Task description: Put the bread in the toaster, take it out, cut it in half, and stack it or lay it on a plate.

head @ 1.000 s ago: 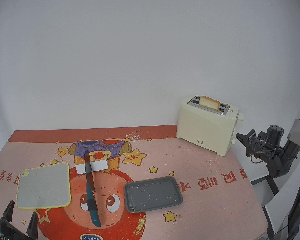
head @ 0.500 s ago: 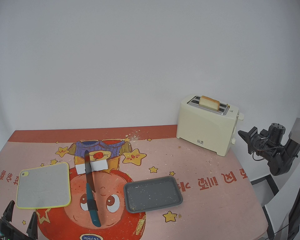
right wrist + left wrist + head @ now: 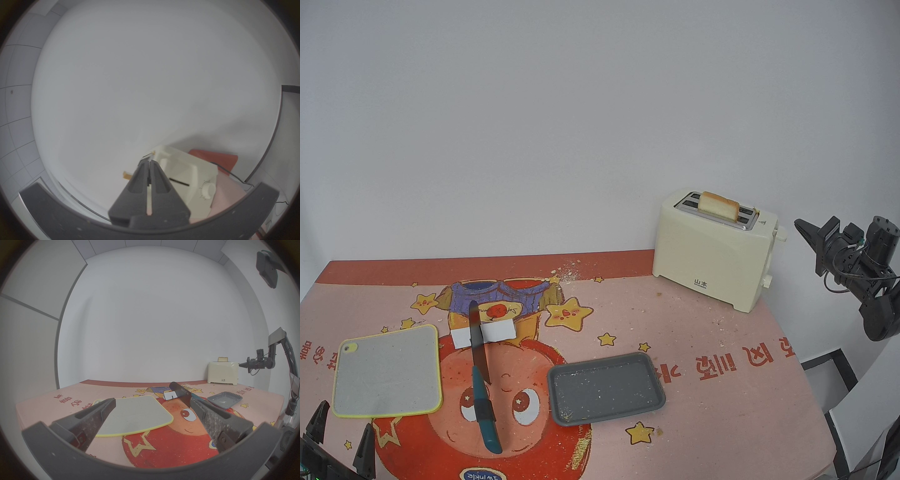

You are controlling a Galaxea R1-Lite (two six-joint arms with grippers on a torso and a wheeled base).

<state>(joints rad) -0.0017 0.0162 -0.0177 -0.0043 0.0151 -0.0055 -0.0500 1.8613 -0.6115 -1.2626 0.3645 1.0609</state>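
Bread (image 3: 719,205): one slice standing upright in a top slot of the toaster (image 3: 712,256), upper part proud of the slot.

Toaster: far right corner of the table (image 3: 706,400), close to both the back edge and the right edge.

Right claw (image 3: 803,226): in the air off the table's right edge, beyond the toaster's lever end, roughly level with the toaster top and apart from it. Fingers pressed together, nothing between them; tips aimed toward the toaster. From the right wrist, the closed tips (image 3: 149,165) sit over the toaster's end face.

Left claw (image 3: 340,437): low at the near left corner of the table, fingers spread wide and holding nothing. The left wrist view looks between them (image 3: 152,402) across the cutting board (image 3: 134,415).

Cutting board (image 3: 387,370): flat near the left edge, bare.

Knife (image 3: 481,381): just right of the board, blade propped on a small white block (image 3: 494,331), teal handle toward the near edge.

Grey plate (image 3: 605,387): mid-table, right of the knife, crumbs inside.

Open room: bare cloth between the plate and the toaster, and along the right side to the near edge.
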